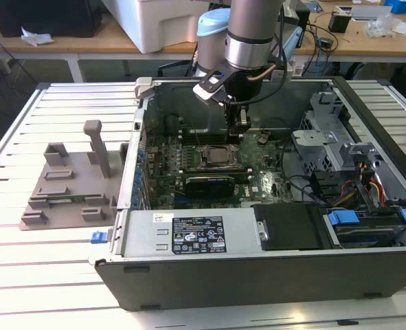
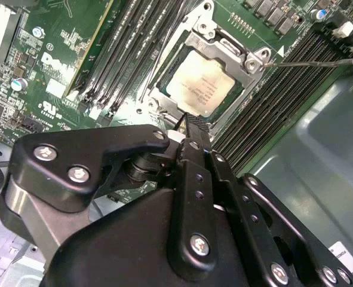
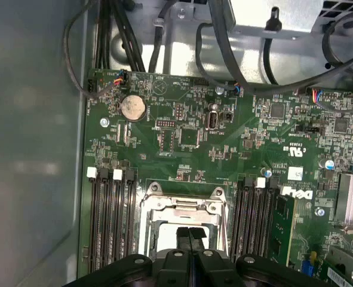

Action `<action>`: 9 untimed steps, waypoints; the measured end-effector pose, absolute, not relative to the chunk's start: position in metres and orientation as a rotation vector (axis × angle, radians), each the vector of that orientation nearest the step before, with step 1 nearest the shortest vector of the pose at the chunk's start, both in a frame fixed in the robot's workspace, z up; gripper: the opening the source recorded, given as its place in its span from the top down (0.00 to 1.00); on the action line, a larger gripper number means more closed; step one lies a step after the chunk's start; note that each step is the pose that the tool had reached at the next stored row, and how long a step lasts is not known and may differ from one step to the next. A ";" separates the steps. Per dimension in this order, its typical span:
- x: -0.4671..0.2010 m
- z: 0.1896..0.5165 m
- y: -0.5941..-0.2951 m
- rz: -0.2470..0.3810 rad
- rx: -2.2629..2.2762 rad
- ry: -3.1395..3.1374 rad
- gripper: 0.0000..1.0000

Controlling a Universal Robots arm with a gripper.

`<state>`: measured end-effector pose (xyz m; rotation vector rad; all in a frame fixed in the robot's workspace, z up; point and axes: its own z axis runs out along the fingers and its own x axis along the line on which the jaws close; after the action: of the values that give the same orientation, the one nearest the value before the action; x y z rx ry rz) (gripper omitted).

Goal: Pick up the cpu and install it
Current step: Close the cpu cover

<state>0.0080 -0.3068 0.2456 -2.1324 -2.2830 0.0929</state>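
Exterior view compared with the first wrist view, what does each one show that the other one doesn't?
The exterior view takes in the grey fixture on the slatted table beside the computer case. The first wrist view brings out the coin battery and the gripper, shut, near the socket. Both share the green motherboard and that socket.

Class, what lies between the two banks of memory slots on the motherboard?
The metal-framed socket, seen in both wrist views. In the second wrist view the cpu sits in it, with the gripper hanging near its edge.
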 end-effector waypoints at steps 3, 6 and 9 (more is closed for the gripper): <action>0.005 0.245 -0.307 0.093 -2.132 -2.283 0.89; 0.003 0.245 -0.307 0.093 -2.132 -2.283 0.89; 0.000 0.244 -0.307 0.093 -2.132 -2.283 0.89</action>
<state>0.0001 -0.3068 0.2440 -2.1324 -2.2831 0.0929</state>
